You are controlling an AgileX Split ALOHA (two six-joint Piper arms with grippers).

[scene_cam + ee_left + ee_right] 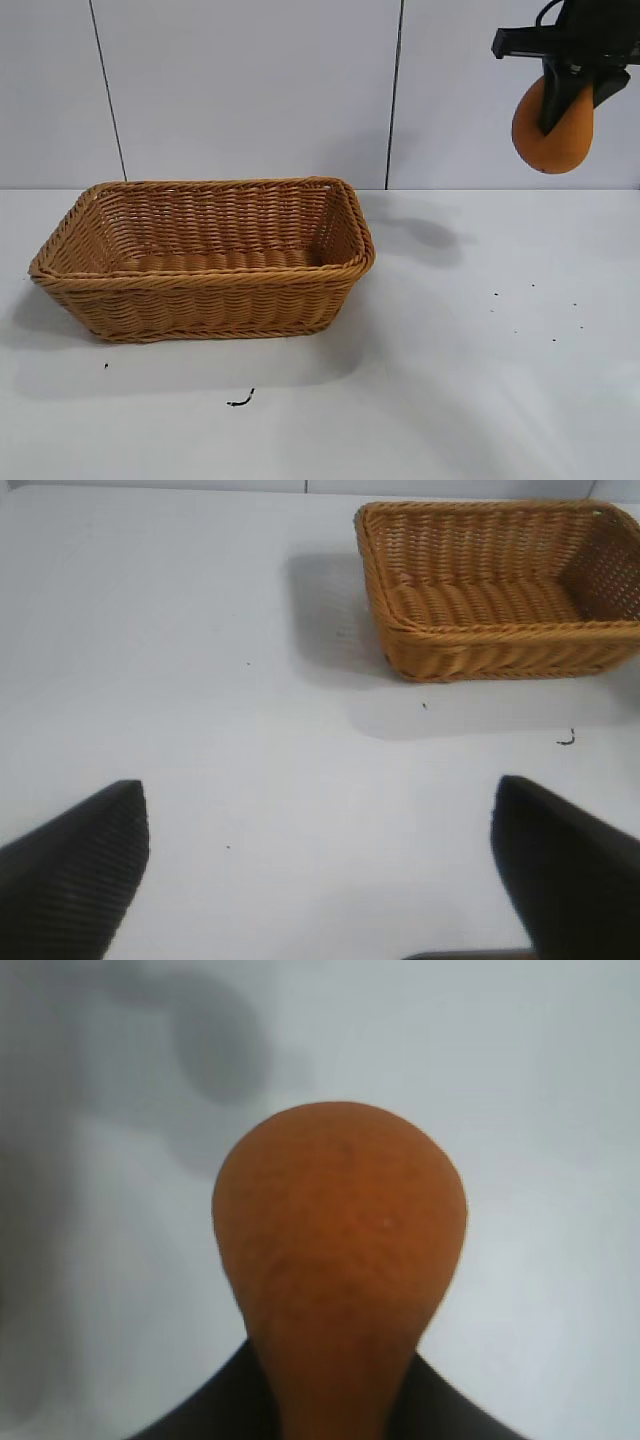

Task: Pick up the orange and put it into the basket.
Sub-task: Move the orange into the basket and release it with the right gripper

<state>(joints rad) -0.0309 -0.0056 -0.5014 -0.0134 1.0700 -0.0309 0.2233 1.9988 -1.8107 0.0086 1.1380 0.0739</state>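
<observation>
My right gripper [565, 105] is shut on the orange [560, 140] and holds it high in the air at the upper right of the exterior view, well to the right of the basket [205, 300]. In the right wrist view the orange [340, 1250] fills the middle, with its narrow neck between the dark fingers [210, 1410]. The light brown wicker basket stands empty on the white table, left of centre. In the left wrist view my left gripper [320, 870] is open and empty above bare table, with the basket [500, 650] farther off.
The white table [480, 380] has small dark specks at the right and a small dark scrap [240, 401] in front of the basket. A white panelled wall stands behind. The orange's shadow falls on the table just right of the basket.
</observation>
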